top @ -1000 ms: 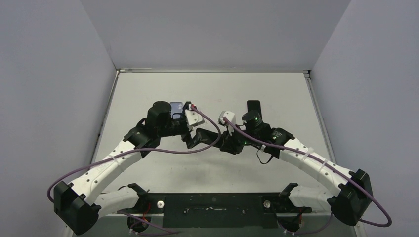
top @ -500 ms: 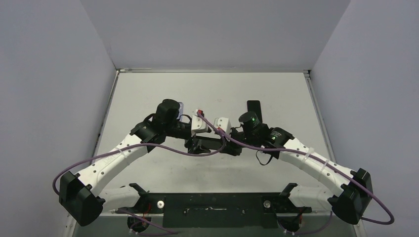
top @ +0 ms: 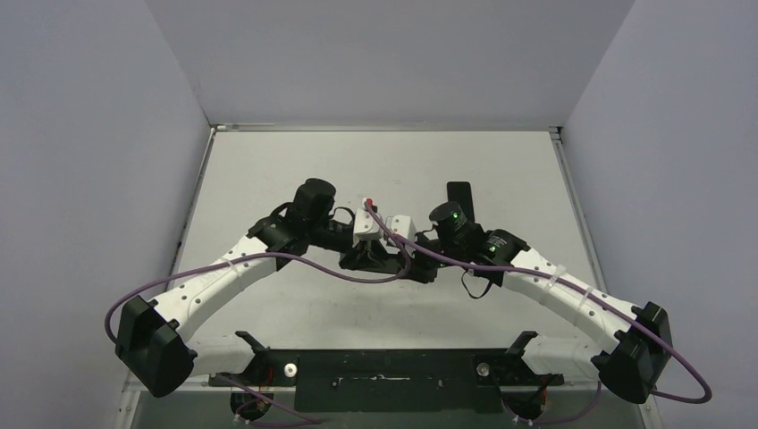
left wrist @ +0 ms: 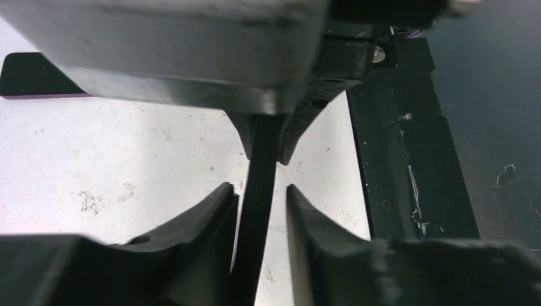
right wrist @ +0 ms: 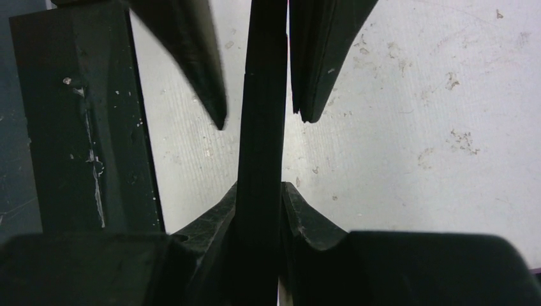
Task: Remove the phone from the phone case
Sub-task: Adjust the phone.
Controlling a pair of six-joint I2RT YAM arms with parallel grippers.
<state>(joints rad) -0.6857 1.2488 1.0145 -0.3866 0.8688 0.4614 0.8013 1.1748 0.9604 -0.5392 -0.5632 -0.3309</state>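
Grey walls (top: 89, 134) box in a pale table (top: 268, 161), with a black mounting rail (top: 384, 380) along its six o'clock edge. From that rail the left arm (top: 214, 273) and right arm (top: 559, 286) bend inward and meet near the table's middle. Between them, raised off the surface and turned edge-on, is the phone case (right wrist: 261, 127). The phone is presumably inside, though from the edge the two cannot be told apart. The right gripper (right wrist: 260, 188) is clamped tight on one end of it. The left gripper (left wrist: 258, 191) straddles the other end, its jaws narrowed but not gripping: one finger (left wrist: 210, 213) looks to be against the case, while the other shows a sliver of daylight. A black flat piece (top: 459, 191) lies at about one o'clock from the grippers.

The step in hand, as I judge it, is taking a second hold. Next the left jaws need to close fully, then one side must peel while the other holds firm. Open table lies at nine and twelve o'clock. The wrists are crowded, so parting sideways looks safest.
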